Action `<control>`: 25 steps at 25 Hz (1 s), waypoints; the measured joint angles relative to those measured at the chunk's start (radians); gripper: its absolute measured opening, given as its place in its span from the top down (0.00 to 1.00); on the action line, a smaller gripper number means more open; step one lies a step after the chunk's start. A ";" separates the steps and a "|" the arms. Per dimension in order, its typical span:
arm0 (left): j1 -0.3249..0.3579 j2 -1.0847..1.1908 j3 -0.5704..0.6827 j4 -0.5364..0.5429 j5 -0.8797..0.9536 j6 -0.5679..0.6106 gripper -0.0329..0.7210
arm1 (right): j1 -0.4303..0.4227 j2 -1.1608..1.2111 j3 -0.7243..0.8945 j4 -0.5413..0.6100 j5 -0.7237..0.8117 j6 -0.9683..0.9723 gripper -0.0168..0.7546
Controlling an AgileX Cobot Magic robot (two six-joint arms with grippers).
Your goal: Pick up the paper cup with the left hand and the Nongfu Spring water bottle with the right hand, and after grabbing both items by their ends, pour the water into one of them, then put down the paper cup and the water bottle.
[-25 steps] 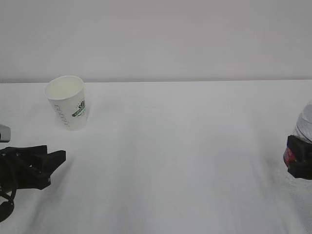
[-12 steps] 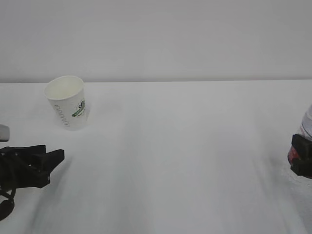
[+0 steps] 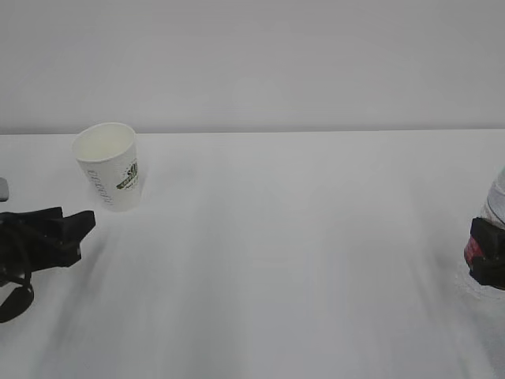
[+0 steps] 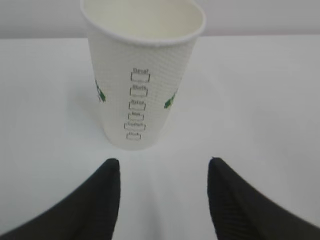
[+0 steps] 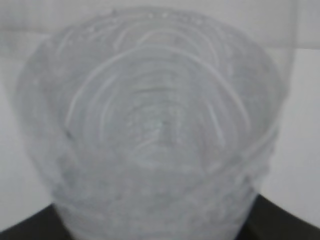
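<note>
— Where are your task items standing?
— Your Nongfu Spring water bottle (image 5: 150, 125) is sitting clamped in the right hand (image 3: 489, 257); your paper cup (image 4: 142, 75) is standing upright ahead of the left hand (image 4: 162, 172), jaws gaping, unheld

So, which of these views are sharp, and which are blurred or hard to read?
Left wrist view: sharp; the printed boxes on the paper cup read clearly. Right wrist view: the Nongfu Spring water bottle fills the frame, soft and out of focus. Exterior view: even light with faint shadows, slightly soft; the bottle is cut off at the right edge.
</note>
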 joint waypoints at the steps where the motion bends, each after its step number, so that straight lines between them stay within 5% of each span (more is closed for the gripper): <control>1: 0.000 0.000 -0.016 0.000 0.000 0.000 0.41 | 0.000 0.000 0.000 -0.002 0.000 0.000 0.48; 7: 0.000 0.000 -0.054 -0.009 0.000 0.000 0.39 | 0.000 0.000 0.000 -0.006 0.000 0.000 0.48; 14: 0.000 0.046 -0.090 -0.016 0.000 0.000 0.07 | 0.000 0.000 0.000 -0.012 0.000 -0.002 0.48; 25: 0.000 0.171 -0.200 -0.017 0.000 0.000 0.04 | 0.000 0.000 0.000 -0.012 0.000 -0.004 0.48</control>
